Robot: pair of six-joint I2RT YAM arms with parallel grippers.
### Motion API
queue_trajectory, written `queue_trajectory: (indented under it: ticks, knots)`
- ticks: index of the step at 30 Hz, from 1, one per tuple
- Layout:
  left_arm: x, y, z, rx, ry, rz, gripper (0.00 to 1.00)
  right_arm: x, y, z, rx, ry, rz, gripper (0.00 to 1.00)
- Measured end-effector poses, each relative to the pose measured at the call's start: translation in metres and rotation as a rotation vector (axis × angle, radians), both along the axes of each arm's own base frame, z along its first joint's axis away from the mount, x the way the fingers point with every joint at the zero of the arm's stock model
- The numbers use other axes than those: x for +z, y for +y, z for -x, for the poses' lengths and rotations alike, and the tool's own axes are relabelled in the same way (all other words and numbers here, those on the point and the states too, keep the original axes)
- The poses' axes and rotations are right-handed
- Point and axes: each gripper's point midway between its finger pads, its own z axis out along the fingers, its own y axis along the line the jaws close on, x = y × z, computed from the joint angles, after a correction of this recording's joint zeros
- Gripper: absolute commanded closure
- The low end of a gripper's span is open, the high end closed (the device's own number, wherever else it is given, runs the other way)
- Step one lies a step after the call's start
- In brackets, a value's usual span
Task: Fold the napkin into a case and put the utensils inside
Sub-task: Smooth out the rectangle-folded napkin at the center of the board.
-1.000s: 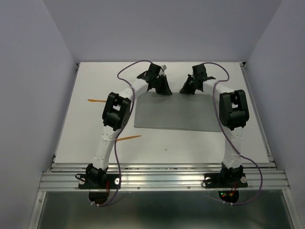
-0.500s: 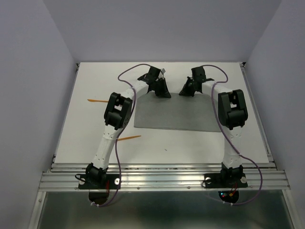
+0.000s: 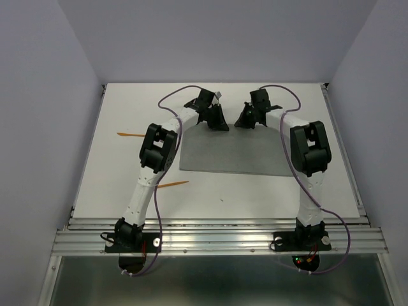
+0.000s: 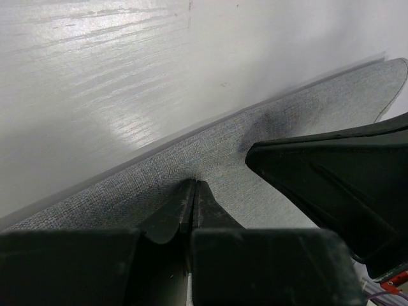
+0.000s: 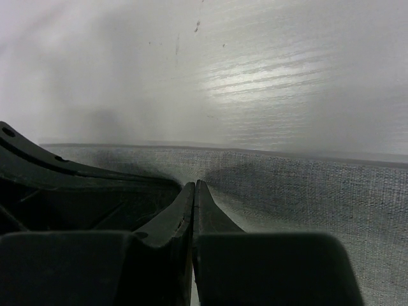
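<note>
Utensils: two orange pieces on the bench [image 3: 255, 191], one far left [image 3: 131, 135], one near the napkin's near-left corner [image 3: 172, 185].
Left fingers [image 4: 171, 217]: we see them closed, tips on the napkin's far edge.
Napkin [image 3: 233, 150]: flat, mid-bench.
Right fingers [image 5: 213, 220]: closed, same edge.

The napkin [image 3: 233, 152] lies flat on the table [image 3: 255, 191], centred left to right. The left gripper [image 3: 217, 123] and the right gripper [image 3: 246, 121] sit side by side over the napkin's far edge, near each other. The far utensil [image 3: 131, 134] lies on the table left of the napkin, well apart from it. The near utensil [image 3: 172, 185] lies before the napkin's near left corner, just beside the left arm [image 3: 153, 150].
</note>
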Motion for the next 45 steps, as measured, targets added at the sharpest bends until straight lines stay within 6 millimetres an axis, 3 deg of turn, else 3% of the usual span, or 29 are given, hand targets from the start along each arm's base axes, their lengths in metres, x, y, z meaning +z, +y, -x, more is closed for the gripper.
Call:
queue_trajectory:
  ticks: [9, 14, 24, 35, 45]
  knots:
    - [-0.002, 0.006, 0.001, -0.006, -0.021, -0.014, 0.93, -0.010, -0.022, -0.007, -0.071, 0.001, 0.061, 0.99]
    - [-0.002, 0.013, 0.003, -0.003, -0.016, -0.016, 0.93, -0.023, -0.058, -0.008, -0.136, 0.033, 0.069, 0.99]
    - [-0.002, 0.014, 0.002, -0.012, -0.022, -0.014, 0.93, -0.024, -0.108, -0.002, -0.205, 0.043, 0.088, 0.99]
    - [-0.002, 0.022, 0.002, -0.016, -0.025, -0.023, 0.93, -0.023, -0.182, 0.006, -0.316, 0.053, 0.151, 0.99]
    - [-0.002, 0.027, 0.001, -0.023, -0.034, -0.030, 0.93, -0.024, -0.219, 0.017, -0.388, 0.068, 0.176, 0.99]
